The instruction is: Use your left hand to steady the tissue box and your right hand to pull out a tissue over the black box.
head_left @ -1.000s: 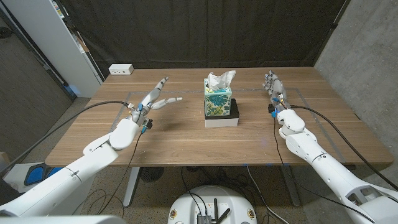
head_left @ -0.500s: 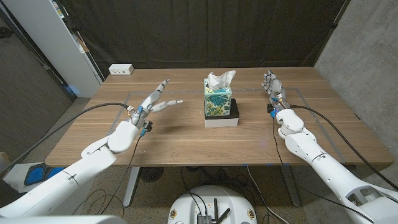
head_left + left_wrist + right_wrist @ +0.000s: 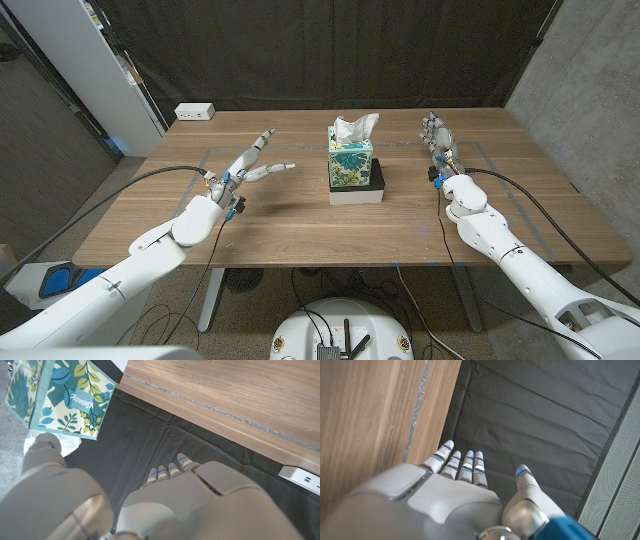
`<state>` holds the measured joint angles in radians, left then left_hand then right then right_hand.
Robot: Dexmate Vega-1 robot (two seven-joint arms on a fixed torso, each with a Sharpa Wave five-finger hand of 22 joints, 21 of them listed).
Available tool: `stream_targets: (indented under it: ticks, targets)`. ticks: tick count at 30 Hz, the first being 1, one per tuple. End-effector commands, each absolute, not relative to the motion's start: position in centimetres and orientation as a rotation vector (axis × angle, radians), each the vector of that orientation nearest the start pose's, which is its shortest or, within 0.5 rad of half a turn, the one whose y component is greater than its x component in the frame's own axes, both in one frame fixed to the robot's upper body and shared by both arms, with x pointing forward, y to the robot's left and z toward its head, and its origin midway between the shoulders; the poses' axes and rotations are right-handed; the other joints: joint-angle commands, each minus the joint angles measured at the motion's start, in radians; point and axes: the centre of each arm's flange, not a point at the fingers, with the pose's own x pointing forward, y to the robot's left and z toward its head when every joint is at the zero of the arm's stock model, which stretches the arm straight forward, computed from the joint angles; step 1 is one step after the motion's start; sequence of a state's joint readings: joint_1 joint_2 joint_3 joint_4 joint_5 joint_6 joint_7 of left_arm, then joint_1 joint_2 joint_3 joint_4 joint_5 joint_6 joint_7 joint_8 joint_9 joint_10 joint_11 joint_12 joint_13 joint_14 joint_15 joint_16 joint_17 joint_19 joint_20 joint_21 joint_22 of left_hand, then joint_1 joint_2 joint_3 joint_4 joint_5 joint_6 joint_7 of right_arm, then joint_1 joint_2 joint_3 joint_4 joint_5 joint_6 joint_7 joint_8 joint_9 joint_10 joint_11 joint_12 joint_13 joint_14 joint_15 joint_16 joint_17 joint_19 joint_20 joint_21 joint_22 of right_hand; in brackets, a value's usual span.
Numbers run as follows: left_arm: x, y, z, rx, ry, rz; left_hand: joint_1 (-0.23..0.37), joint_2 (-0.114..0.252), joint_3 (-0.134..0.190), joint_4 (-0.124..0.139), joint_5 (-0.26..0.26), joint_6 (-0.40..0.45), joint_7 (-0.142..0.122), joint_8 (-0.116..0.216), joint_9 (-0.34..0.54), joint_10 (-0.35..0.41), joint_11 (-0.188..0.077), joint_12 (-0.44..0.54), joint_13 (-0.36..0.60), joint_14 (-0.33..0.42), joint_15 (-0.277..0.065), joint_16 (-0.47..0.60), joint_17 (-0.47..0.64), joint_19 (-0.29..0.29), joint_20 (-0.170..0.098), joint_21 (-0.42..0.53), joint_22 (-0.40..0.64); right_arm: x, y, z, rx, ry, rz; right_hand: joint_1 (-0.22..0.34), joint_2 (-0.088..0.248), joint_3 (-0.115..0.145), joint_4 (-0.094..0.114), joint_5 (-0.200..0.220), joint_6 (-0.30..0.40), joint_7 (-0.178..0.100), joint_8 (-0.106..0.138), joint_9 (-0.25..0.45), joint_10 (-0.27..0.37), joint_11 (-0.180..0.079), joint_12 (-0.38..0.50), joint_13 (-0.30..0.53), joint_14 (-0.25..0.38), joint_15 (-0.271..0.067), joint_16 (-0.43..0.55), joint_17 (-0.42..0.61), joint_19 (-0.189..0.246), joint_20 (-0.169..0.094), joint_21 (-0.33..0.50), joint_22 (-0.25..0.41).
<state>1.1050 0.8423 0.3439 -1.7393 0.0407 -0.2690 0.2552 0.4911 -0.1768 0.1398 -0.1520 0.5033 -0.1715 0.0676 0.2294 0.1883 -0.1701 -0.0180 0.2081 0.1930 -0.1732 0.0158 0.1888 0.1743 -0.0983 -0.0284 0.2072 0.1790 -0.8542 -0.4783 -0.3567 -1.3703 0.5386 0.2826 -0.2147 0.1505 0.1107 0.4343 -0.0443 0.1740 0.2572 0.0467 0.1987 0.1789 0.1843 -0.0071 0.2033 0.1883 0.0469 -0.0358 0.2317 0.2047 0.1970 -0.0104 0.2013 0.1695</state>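
Observation:
A tissue box (image 3: 351,161) with a teal leaf pattern stands near the table's middle on a low black box (image 3: 376,178) with a white base. A white tissue (image 3: 354,127) sticks up from its top. The tissue box (image 3: 60,397) also shows in the left wrist view. My left hand (image 3: 248,164) hovers to the box's left, well apart from it, fingers spread and holding nothing. My right hand (image 3: 437,136) hovers on its edge above the table to the box's right, fingers straight and together, holding nothing. Both hands' backs (image 3: 200,505) (image 3: 455,490) show in their wrist views.
A white power strip (image 3: 194,112) lies at the table's far left corner. Grey tape lines mark the wooden table (image 3: 300,215). A dark curtain hangs behind it, a white cabinet (image 3: 100,60) stands at the far left and a grey wall at the right.
My left hand has edged forward toward the tissue box. The right hand and the box have not moved.

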Motion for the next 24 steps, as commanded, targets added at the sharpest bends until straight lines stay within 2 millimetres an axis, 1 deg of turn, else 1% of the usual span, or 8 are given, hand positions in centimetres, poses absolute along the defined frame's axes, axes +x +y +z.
stream_targets:
  ticks: [1,10,24]
  targets:
    - [55.7,27.5,-2.7,0.807,-0.790,-0.165,0.015,0.001,-0.010,-0.003,0.005,-0.378,-0.007,0.007,0.004,-0.273,-0.005,0.010,0.002,-0.172,-0.008,0.006,0.003,0.007,-0.001,0.003,0.002,64.0,-28.8,-1.3,0.039,-0.646,0.004,0.000,0.005,0.002,-0.006,0.002,0.006,0.001,-0.004,0.003,0.011,-0.001,-0.003,0.006,0.009,-0.009,-0.004,0.001,0.001,0.006,-0.005,0.004]
    - [56.4,26.5,-1.9,0.826,-0.805,-0.225,0.026,0.005,-0.022,-0.003,0.009,-0.357,-0.003,0.013,0.003,-0.254,-0.001,0.013,0.002,-0.152,-0.005,0.009,0.003,0.020,0.002,0.006,0.001,63.6,-28.7,-1.2,0.025,-0.648,-0.001,-0.001,0.006,0.000,-0.008,0.003,0.008,0.003,-0.004,0.003,0.011,0.000,-0.004,0.006,0.010,-0.009,-0.004,0.001,0.002,0.006,-0.005,0.004]
    - [57.6,25.3,-1.1,0.820,-0.826,-0.300,0.042,0.008,-0.038,-0.002,0.015,-0.328,-0.007,0.021,0.003,-0.233,-0.007,0.015,0.001,-0.127,-0.011,0.010,0.002,0.041,0.000,0.009,0.001,63.2,-28.4,-1.1,0.002,-0.648,-0.001,-0.001,0.006,-0.002,-0.012,0.003,0.010,0.000,-0.004,0.003,0.013,0.001,-0.004,0.006,0.010,-0.010,-0.005,0.000,0.002,0.008,-0.005,0.004]
